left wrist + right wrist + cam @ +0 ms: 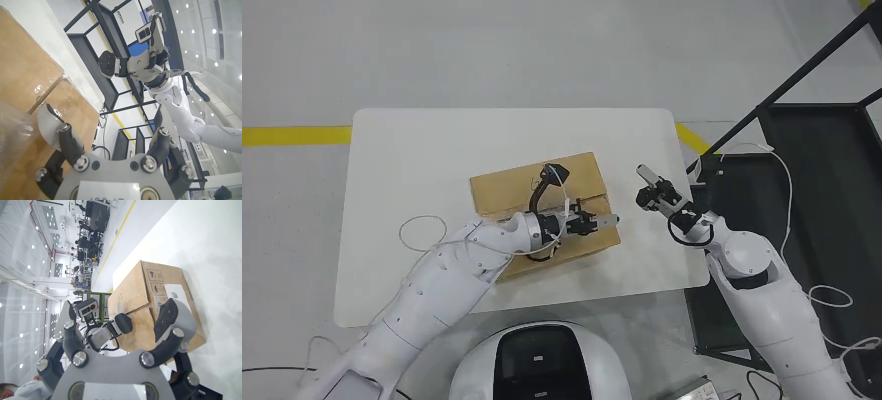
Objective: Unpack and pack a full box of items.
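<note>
The taped box point(527, 185) sits central on the surface point(412, 160). The left claw point(594, 220), spread open, is at its top seam; the right claw point(650, 188) hangs open beside it. Prying could slide the box instead of lifting a flap.

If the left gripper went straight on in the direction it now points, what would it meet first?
Probably the right gripper, which hangs just past the box in that line. The left gripper lies over the box top and points that way. Heights are unclear, so it might pass beside.
</note>
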Controlling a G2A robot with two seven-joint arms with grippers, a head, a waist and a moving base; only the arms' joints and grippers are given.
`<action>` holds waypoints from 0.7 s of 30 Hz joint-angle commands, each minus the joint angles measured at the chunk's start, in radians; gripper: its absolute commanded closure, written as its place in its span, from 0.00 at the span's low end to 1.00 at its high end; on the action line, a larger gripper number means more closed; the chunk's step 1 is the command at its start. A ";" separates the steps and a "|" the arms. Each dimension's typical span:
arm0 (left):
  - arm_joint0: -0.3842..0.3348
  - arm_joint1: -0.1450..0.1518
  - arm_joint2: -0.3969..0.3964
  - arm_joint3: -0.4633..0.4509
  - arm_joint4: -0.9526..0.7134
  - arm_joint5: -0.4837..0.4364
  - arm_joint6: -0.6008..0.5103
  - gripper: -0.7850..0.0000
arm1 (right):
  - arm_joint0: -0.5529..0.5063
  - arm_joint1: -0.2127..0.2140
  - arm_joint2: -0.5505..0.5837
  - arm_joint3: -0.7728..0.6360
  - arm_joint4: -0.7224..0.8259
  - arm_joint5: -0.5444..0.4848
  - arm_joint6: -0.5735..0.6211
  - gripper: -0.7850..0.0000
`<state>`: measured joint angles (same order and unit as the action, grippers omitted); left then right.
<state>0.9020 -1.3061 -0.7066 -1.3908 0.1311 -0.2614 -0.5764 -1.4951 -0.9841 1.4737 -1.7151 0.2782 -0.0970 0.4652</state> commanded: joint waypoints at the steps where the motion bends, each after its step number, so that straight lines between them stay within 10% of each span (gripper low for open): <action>1: 0.000 0.000 0.000 0.000 0.000 0.000 0.000 0.00 | 0.000 0.000 0.000 0.000 0.000 0.000 0.000 0.00; 21: 0.320 0.095 -0.268 -0.327 0.070 -0.132 0.012 0.00 | 0.000 0.000 0.000 0.000 0.000 0.000 0.000 0.00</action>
<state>1.1952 -1.2170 -0.9510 -1.6991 0.2019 -0.3811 -0.5643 -1.4951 -0.9841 1.4737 -1.7151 0.2781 -0.0970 0.4652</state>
